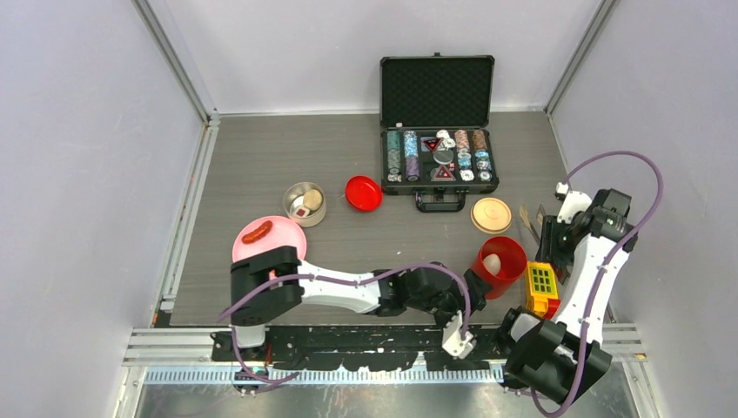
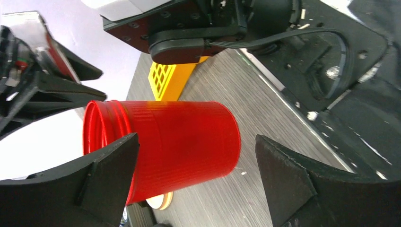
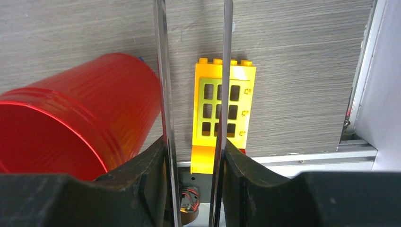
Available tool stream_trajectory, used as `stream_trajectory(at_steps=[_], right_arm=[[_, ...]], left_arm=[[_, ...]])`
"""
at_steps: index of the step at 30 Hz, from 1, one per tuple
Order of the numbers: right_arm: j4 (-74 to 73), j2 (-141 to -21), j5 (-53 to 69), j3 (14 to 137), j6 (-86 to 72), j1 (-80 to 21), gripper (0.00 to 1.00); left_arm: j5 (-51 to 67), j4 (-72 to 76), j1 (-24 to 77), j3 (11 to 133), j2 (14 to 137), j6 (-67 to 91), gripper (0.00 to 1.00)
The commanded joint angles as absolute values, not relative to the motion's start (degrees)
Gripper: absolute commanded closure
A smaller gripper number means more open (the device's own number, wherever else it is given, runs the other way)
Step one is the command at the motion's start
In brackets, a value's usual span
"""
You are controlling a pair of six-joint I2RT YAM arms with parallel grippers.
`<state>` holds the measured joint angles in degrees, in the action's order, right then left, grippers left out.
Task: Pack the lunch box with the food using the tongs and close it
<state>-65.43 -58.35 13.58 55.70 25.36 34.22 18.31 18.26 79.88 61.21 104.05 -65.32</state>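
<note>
The lunch box's red canister (image 1: 499,266) stands open near the front right, with a pale egg-like lump (image 1: 493,261) inside. My left gripper (image 2: 196,140) is open around the canister (image 2: 179,142); one finger is close to its wall and the other stands clear. My right gripper (image 3: 194,151) is shut on the tongs (image 3: 163,94), whose two slim arms reach out over the yellow block toy (image 3: 222,104). The red lid (image 1: 363,192), the steel bowl (image 1: 305,204) holding food pieces and the beige disc lid (image 1: 491,214) lie further back. A red sausage (image 1: 257,232) lies on the pink plate (image 1: 283,239).
The open black case of poker chips (image 1: 439,157) sits at the back right. The yellow and red block toy (image 1: 541,289) stands just right of the canister, between it and my right arm. The table's metal edge rail (image 3: 302,158) runs close in front of the block.
</note>
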Motion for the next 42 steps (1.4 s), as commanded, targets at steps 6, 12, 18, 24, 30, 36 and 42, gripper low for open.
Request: stream_trajectory(at_steps=[6,12,18,24,30,36,42], right_arm=[[-56.10,-53.61,19.04,47.62,29.37,34.45,0.55],[-56.91,-53.68,24.18,47.73,29.58,34.22,0.56],[-57.83,-54.81,25.19,48.88,29.97,31.43,0.56],[-54.62,-57.03,21.11,50.55,24.54,21.04,0.56],[-50.40,-59.03,17.63,52.11,18.70,12.16,0.56],[-46.46,-61.20,15.31,52.93,14.03,4.81,0.57],[-42.17,-62.32,13.95,52.38,10.81,0.35,0.57]], left_arm=[[18.22,27.75,78.89,64.34,106.55,-64.93,0.05],[17.40,27.71,77.82,62.47,105.47,-64.82,0.05],[17.07,27.25,77.04,61.22,104.60,-64.78,0.05],[16.36,26.63,76.59,61.52,104.85,-65.77,0.05],[15.26,25.06,74.97,62.27,104.80,-66.02,0.09],[15.12,22.97,72.48,59.86,104.06,-68.00,0.17],[13.89,24.22,69.94,57.26,104.08,-70.21,0.19]])
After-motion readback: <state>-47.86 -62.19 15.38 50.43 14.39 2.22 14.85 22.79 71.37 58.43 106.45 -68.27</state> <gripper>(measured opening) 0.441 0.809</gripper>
